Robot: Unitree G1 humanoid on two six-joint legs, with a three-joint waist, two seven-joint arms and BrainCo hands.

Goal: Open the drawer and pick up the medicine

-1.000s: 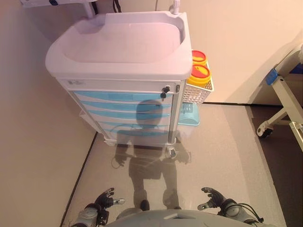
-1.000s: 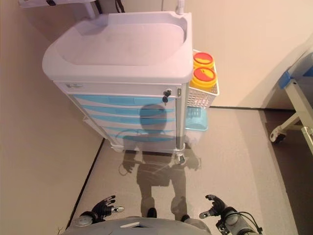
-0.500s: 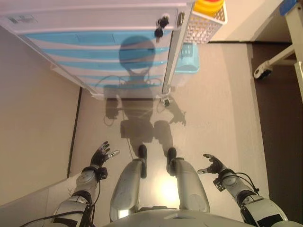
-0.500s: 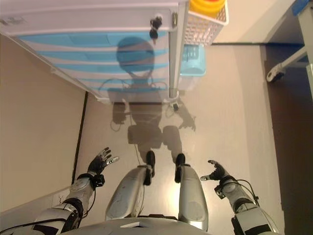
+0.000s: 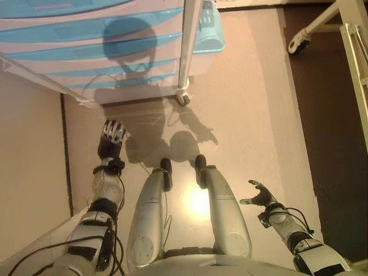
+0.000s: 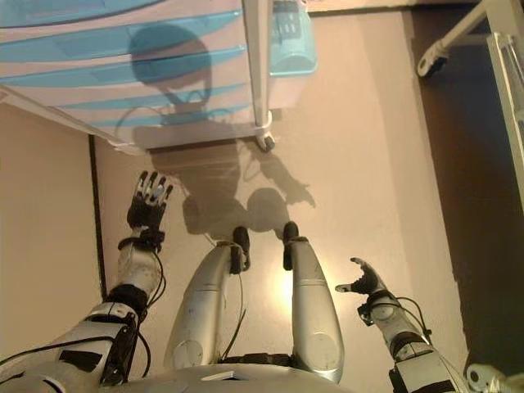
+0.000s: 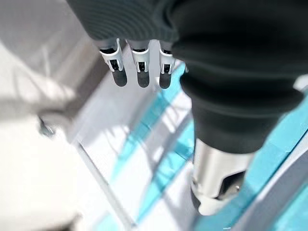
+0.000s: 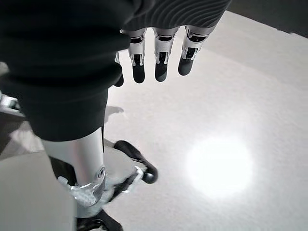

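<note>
The left hand (image 5: 111, 137) is raised with its fingers spread and straight, empty, just short of the drawer cart (image 5: 86, 52); ahead of it are the cart's lowest blue drawers (image 5: 98, 66), all shut. The right hand (image 5: 257, 194) hangs low and well apart from the cart, fingers loosely open, holding nothing. No medicine shows in any view — it is presumably inside one of the closed drawers, and I cannot tell which.

The risk, as I judge it, is a poor catch on a drawer front: straight fingers could slide off the smooth blue face, or push the cart away on its caster (image 5: 183, 99) instead of drawing the drawer out. The hand also faces the bottom drawers, so it may open the wrong one.

Room is uneven. A wall (image 5: 29, 149) stands close beside the left hand, leaving little swing outward — inward and toward the right hand the floor (image 5: 253, 115) lies open. Beyond the right hand, a bed frame (image 5: 351, 46) on wheels edges the space.
</note>
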